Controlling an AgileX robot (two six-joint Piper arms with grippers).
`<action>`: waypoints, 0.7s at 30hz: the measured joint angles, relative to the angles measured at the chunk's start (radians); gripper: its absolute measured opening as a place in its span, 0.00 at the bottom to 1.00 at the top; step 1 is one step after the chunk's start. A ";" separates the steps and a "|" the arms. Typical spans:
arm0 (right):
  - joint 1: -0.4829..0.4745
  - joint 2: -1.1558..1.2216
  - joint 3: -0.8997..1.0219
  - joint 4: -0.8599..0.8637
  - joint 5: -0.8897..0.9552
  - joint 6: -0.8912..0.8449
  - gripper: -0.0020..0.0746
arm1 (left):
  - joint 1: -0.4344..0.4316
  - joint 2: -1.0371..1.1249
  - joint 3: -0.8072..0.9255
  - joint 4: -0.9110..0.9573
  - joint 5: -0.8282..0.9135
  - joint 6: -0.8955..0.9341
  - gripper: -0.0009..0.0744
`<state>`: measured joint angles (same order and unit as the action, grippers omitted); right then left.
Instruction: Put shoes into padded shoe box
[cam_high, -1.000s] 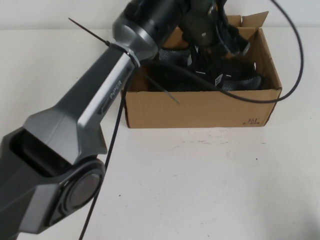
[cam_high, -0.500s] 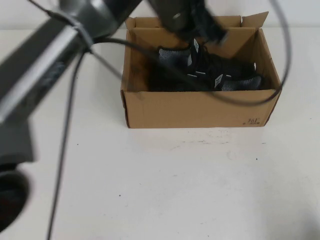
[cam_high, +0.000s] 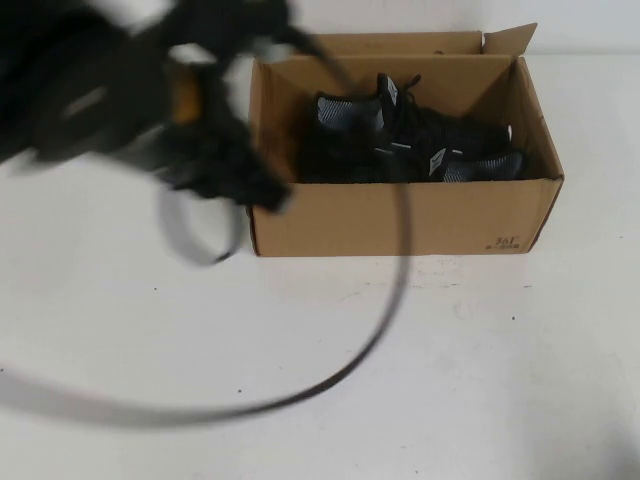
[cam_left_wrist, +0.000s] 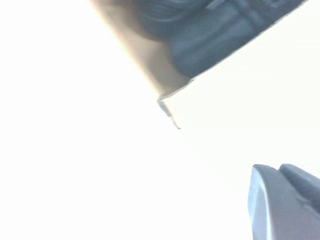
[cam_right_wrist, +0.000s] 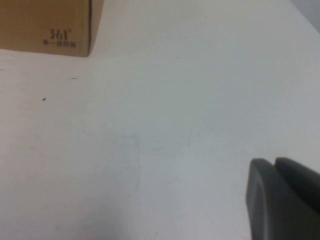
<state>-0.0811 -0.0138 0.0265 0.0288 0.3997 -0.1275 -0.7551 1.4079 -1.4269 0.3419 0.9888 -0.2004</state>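
A: Both black sneakers (cam_high: 415, 140) lie inside the cardboard shoe box (cam_high: 400, 215). Your left gripper (cam_high: 215, 165) is a blur just beside its left wall; it is shut and empty.

B: Mind the cable (cam_high: 385, 300) doesn't drag the box. The right gripper (cam_right_wrist: 285, 200) sits low over bare table (cam_right_wrist: 165, 125), shut and empty.

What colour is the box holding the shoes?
Brown cardboard box, clearest in the high view.

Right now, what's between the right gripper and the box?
Only bare table lies between the right gripper and the box, as the right wrist view shows.
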 joint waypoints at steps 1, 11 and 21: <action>0.000 0.000 0.000 0.000 0.000 0.000 0.02 | 0.000 -0.044 0.051 0.021 -0.019 -0.022 0.01; 0.000 0.000 0.000 0.000 0.000 0.000 0.02 | 0.000 -0.453 0.398 0.131 -0.137 -0.179 0.01; 0.000 0.000 0.000 0.000 0.000 0.000 0.02 | 0.000 -0.505 0.476 0.171 -0.103 -0.182 0.01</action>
<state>-0.0811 -0.0138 0.0265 0.0288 0.3997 -0.1275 -0.7551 0.9033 -0.9510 0.5132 0.8860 -0.3821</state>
